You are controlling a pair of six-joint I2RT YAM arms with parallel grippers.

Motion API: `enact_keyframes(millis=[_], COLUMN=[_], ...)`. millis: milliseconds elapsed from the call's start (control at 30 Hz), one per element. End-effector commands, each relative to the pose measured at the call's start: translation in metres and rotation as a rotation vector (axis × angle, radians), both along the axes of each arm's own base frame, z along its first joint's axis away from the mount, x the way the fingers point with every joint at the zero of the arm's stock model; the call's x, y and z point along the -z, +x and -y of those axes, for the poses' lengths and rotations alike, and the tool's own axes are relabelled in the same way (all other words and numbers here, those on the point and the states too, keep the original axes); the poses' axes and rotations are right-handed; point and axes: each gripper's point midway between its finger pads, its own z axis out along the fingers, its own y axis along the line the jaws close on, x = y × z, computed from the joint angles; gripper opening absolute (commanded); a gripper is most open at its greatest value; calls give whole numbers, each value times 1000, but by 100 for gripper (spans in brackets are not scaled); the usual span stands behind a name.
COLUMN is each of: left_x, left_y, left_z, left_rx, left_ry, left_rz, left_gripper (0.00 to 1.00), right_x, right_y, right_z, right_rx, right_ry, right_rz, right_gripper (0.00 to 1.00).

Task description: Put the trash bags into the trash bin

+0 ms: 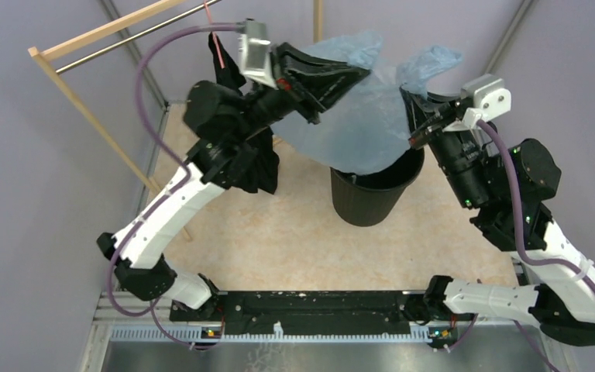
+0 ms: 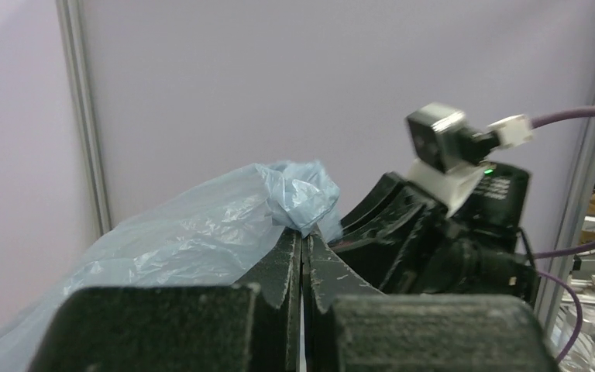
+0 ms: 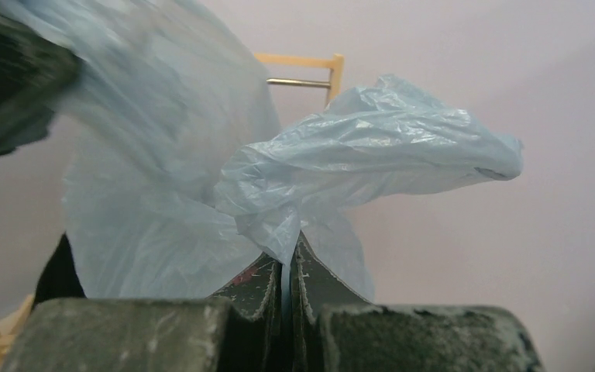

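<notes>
The pale blue see-through trash bag (image 1: 360,128) hangs stretched between my two grippers, its lower edge draped at the rim of the black round trash bin (image 1: 368,194). My left gripper (image 1: 362,75) is shut on the bag's upper left corner; in the left wrist view the film (image 2: 201,232) bunches at the closed fingertips. My right gripper (image 1: 408,97) is shut on the bag's upper right corner; in the right wrist view the film (image 3: 356,155) bulges above the closed tips. The bin's left side is partly covered by the bag.
A black garment (image 1: 259,167) hangs behind my left arm from a wooden drying rack (image 1: 85,39) at the back left. Metal frame posts (image 1: 511,35) stand at the back corners. The beige tabletop (image 1: 279,240) lies in front of the bin.
</notes>
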Motion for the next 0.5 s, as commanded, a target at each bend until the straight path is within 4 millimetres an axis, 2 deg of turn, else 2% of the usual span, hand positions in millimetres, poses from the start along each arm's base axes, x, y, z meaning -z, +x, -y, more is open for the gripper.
enact_keyframes(millis=[0, 233, 367, 467], left_x=[-5, 14, 35, 48], left_y=[6, 25, 40, 53], left_z=[13, 46, 65, 68], left_rx=[57, 135, 157, 108], left_ry=[-51, -37, 12, 36], left_rz=[-20, -88, -172, -230], left_gripper=[0, 0, 0, 0], right_x=[14, 57, 72, 79], right_y=[1, 3, 2, 1], right_z=[36, 72, 77, 76], right_rx=[124, 276, 283, 268], right_ry=[-13, -43, -53, -52], right_rz=[-20, -79, -109, -126], right_gripper=[0, 0, 0, 0])
